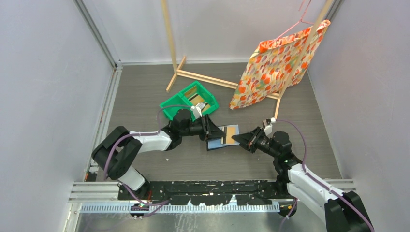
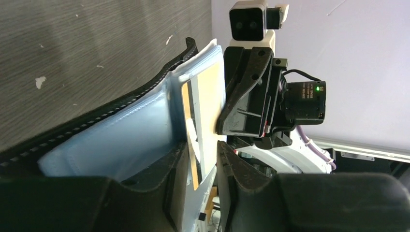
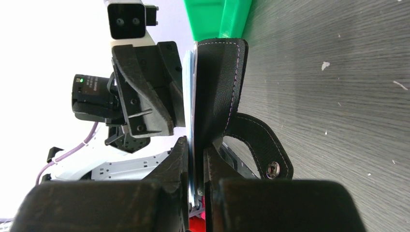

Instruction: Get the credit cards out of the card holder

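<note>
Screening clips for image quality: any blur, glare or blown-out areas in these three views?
Top external: evenly lit, sharp, card holder small. Left wrist: left gripper dark and soft, wall bright. Right wrist: background beyond the holder blown out white, right gripper dark, table grain crisp.

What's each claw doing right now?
Left claw: closing on a card in the pale pocket leaf of the flat dark navy bi-fold card holder.
Right claw: closed on that holder's dark cover edge.

I see a dark grey wood-grain tabletop carrying a green bin left of centre, a pale wooden rack base toward the far edge, and the card holder at its middle.
</note>
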